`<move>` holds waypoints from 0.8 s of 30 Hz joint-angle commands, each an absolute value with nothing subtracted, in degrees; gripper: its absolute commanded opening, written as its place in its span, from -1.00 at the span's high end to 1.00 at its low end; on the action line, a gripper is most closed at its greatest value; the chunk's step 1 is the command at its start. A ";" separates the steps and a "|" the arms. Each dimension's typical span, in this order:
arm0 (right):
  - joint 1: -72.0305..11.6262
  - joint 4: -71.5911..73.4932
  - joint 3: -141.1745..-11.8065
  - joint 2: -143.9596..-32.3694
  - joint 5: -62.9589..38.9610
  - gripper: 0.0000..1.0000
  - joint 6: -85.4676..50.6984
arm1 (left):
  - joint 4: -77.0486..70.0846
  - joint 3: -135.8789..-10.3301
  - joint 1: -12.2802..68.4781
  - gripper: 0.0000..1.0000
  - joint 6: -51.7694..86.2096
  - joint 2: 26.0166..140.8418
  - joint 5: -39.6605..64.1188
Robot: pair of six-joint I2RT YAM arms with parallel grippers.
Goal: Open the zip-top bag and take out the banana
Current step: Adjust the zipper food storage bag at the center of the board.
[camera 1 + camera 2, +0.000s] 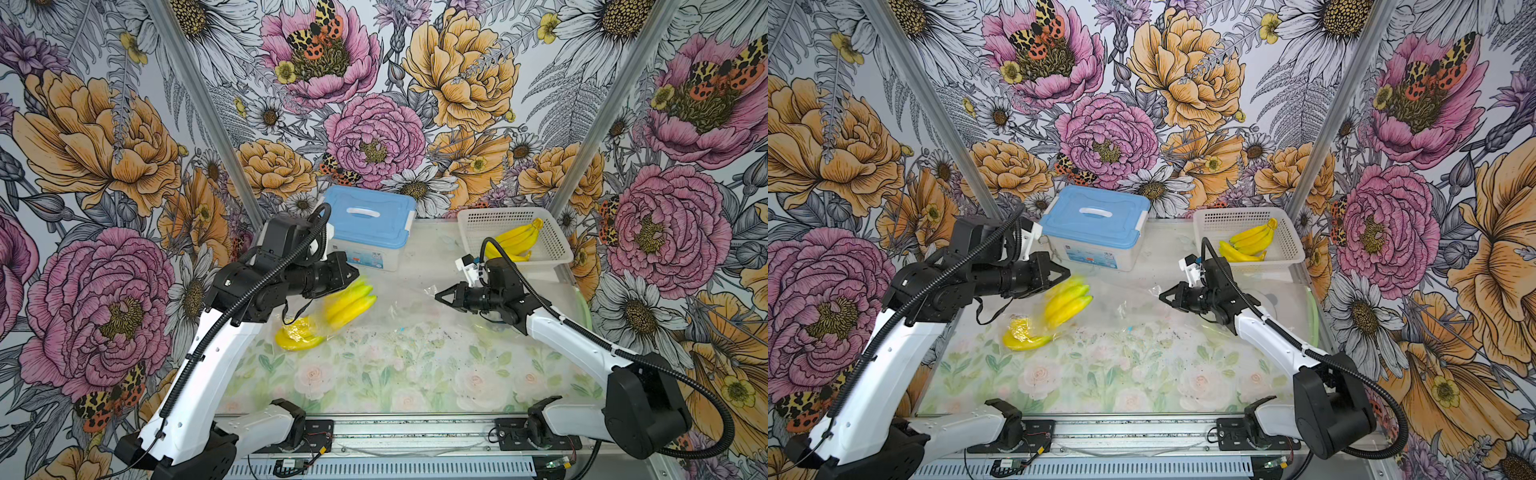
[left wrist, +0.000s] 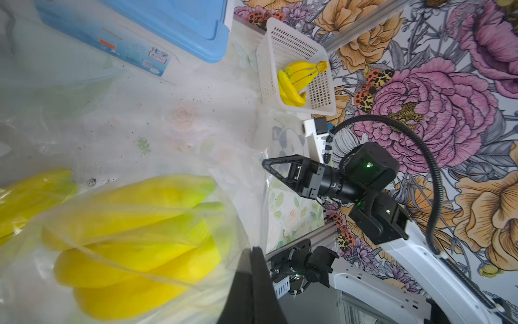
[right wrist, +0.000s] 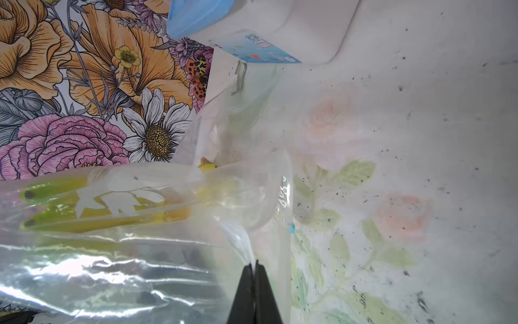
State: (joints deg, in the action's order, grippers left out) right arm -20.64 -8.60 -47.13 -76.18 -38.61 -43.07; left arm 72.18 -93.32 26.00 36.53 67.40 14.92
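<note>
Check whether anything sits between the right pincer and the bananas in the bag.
Yes: the clear bag itself. The bananas lie inside it, covered by plastic. The right pincer is shut on a fold of the bag, apart from the fruit. Nothing else visible stands between them.

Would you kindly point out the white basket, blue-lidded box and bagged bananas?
white basket (image 1: 498, 220), in a top view, back wall.
blue-lidded box (image 1: 374, 230), in a top view, lid.
bagged bananas (image 1: 351, 305), in a top view, bunch's middle.
</note>
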 commanded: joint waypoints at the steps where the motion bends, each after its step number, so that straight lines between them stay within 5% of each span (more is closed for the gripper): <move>1: -20.57 -8.78 -50.24 -76.20 -34.11 1.00 -43.36 | 74.77 -94.51 25.76 1.00 38.03 68.94 9.47; 8: -20.20 -8.91 -49.79 -75.28 -35.06 1.00 -43.13 | 76.65 -92.39 18.70 1.00 34.66 69.10 14.38; 13: -19.24 -10.44 -48.03 -75.26 -34.04 1.00 -42.16 | 75.44 -100.80 22.53 1.00 37.56 70.12 12.85; 16: -19.09 -10.93 -47.72 -77.82 -33.29 1.00 -42.44 | 72.87 -88.24 16.94 1.00 36.72 66.37 17.17; 20: -19.55 -10.89 -48.84 -78.33 -33.13 1.00 -42.59 | 74.04 -100.65 26.20 1.00 39.06 70.34 10.62; 24: -20.52 -10.71 -52.11 -80.24 -35.31 1.00 -41.60 | 67.16 -79.87 25.65 1.00 38.75 68.59 15.13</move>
State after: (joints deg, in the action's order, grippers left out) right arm -19.90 -10.33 -49.08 -78.96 -35.55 -42.76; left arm 69.76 -90.50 26.46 38.44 68.97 13.50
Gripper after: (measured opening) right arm 0.050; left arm 0.044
